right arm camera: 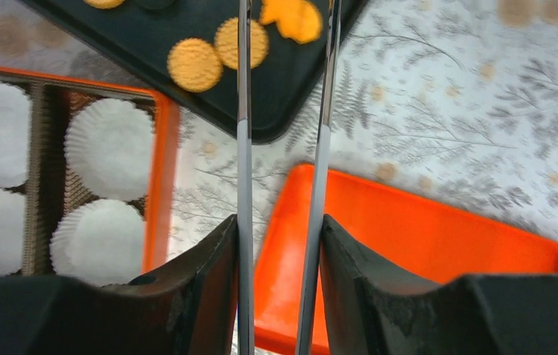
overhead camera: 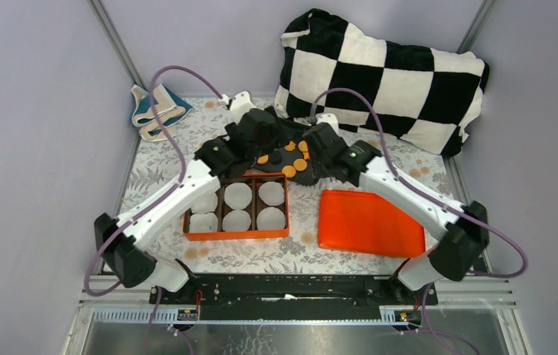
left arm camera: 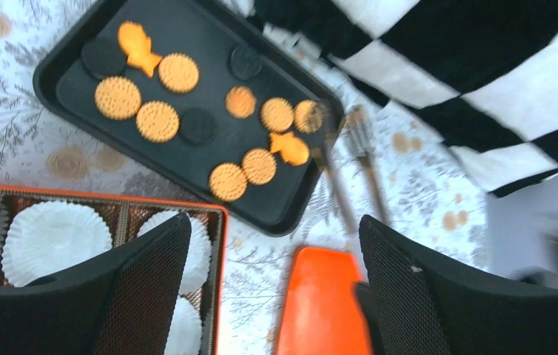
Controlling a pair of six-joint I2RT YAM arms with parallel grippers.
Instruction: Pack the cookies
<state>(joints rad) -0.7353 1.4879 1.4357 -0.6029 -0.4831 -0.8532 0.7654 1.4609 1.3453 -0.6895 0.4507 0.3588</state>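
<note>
On the tray [left arm camera: 206, 89], cookies [left arm camera: 158, 120] lie ahead — left gripper [left arm camera: 272, 229] apart, right gripper [right arm camera: 280, 229] clamping tongs [right arm camera: 243, 148].

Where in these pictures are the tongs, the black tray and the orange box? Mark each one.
tongs [right arm camera: 243, 148], right wrist view, on one metal blade.
black tray [left arm camera: 187, 159], left wrist view, on its bare floor.
orange box [overhead camera: 235, 235], top view, on its near wall.
</note>
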